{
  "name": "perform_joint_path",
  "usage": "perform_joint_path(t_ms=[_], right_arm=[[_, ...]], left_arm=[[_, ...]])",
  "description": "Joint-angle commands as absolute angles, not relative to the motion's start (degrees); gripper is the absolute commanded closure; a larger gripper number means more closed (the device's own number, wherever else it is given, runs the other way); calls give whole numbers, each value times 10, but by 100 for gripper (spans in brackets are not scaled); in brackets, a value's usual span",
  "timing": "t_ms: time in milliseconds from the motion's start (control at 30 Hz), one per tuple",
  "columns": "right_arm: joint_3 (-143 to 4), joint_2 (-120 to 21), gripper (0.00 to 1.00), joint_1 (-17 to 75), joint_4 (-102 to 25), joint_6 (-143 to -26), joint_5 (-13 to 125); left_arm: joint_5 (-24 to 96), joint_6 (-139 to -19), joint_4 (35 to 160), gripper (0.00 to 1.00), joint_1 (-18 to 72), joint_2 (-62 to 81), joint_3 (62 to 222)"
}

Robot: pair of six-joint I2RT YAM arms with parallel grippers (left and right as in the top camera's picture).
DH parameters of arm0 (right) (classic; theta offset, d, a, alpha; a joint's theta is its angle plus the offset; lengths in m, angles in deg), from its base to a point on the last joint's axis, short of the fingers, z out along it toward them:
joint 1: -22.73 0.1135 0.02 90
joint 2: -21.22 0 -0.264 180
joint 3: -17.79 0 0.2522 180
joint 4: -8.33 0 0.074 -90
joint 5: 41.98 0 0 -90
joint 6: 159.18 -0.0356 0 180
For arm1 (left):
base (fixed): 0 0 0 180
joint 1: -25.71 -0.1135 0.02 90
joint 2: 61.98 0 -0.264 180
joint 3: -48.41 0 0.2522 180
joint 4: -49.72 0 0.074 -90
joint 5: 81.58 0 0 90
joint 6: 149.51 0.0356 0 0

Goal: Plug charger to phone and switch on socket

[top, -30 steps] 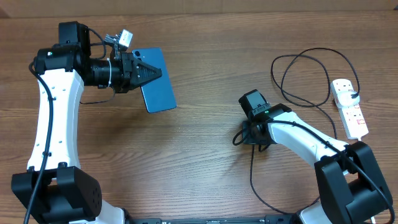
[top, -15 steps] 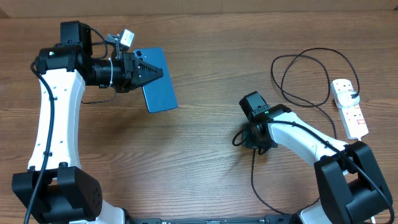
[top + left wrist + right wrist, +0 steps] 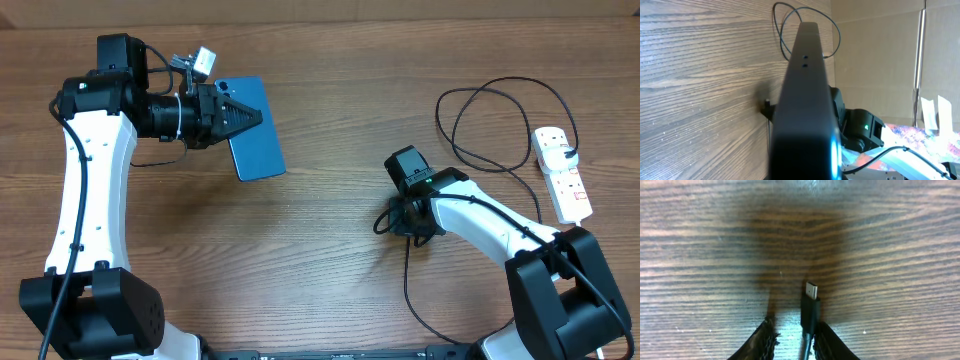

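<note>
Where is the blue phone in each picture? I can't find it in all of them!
Overhead: the phone is upper left, blue back showing, in the left gripper.
Left wrist: it fills the middle, edge-on and dark.
Right wrist: not in it.
Shared landmark: the charger, looping overhead and past the phone in left wrist, its tip in right wrist.

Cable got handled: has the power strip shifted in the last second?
No. The power strip sits where it was, same gap to the table's far edge.
</note>
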State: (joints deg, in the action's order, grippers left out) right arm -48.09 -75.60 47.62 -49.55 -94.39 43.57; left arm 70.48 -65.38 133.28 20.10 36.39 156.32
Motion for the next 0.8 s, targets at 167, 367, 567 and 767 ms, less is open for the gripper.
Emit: perform_joint_path(t_ms=[167, 367, 567, 767], right_arm=[[-468, -761, 73, 478, -492, -950, 426], [-448, -761, 78, 478, -483, -949, 432], [-432, -761, 79, 477, -460, -949, 430], [-432, -761, 87, 477, -451, -949, 417]], left_arm=[[723, -660, 1331, 96, 206, 351, 1570], [723, -660, 1330, 96, 206, 351, 1570], [723, -660, 1330, 96, 206, 351, 1570], [723, -660, 1331, 96, 206, 351, 1570]])
